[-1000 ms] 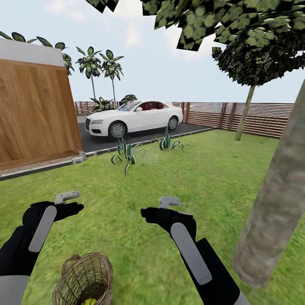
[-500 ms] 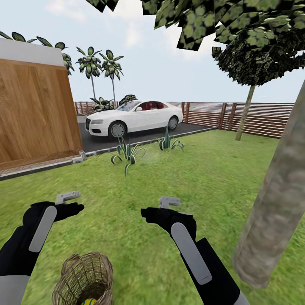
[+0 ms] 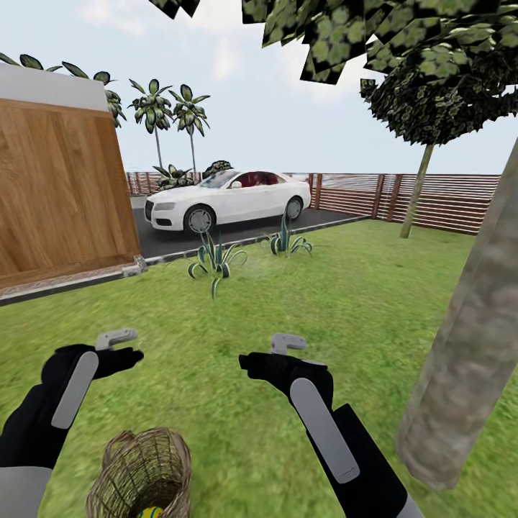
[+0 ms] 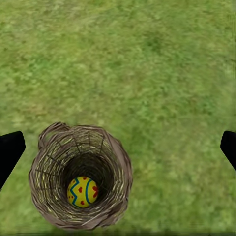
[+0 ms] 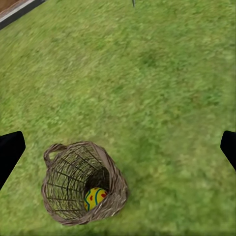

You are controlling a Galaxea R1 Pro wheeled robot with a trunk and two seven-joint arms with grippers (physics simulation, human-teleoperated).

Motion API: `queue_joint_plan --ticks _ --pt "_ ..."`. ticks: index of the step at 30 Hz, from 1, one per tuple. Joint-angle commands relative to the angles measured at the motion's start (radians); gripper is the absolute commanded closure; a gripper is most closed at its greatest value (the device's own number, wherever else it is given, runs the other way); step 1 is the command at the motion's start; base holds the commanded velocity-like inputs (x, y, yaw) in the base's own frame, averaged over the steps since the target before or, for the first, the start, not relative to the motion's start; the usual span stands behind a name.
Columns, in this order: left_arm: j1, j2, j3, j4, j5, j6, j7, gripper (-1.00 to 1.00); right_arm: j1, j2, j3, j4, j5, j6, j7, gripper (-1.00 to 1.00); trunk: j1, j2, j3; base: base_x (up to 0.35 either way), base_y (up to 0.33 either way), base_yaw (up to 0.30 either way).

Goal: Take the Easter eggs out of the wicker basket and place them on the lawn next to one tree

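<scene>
Woven brown twigs form the basket, which sits on the lawn and serves as our landmark. Inside it we see one egg, yellow with blue zigzags and red marks, lying at the bottom; from the head view only a sliver of it shows past the rim. We cannot tell whether more eggs lie under it.

Our left gripper hangs above the basket, just beyond it, its fingers spread wide and holding nothing. Our right gripper hovers to the basket's right, also beyond it, fingers equally wide apart and empty.

Further right of the basket rises the thick grey-brown tree. Far beyond the basket we see a white car on the driveway, and a slatted fence behind the grass.
</scene>
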Motion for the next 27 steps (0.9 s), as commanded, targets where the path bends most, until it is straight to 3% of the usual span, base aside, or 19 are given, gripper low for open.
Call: queue_joint_plan --ticks 1,10,27 --pt "-0.001 0.000 0.000 0.008 0.011 0.003 0.009 -1.00 -0.001 0.000 0.001 -0.001 -0.009 0.002 -0.010 -1.00 0.004 -0.009 -0.005 0.000 0.000 0.000" --pt "-0.001 0.000 -0.001 0.106 0.011 0.003 0.009 -1.00 -0.001 0.001 0.000 -0.001 -0.009 0.002 -0.010 -1.00 0.039 -0.072 -0.033 0.000 0.000 0.000" --pt "-0.002 0.000 -0.001 0.132 0.011 0.003 0.009 -1.00 -0.001 0.000 0.000 -0.003 -0.009 0.002 -0.010 -1.00 0.104 -0.191 -0.086 0.000 0.000 0.000"
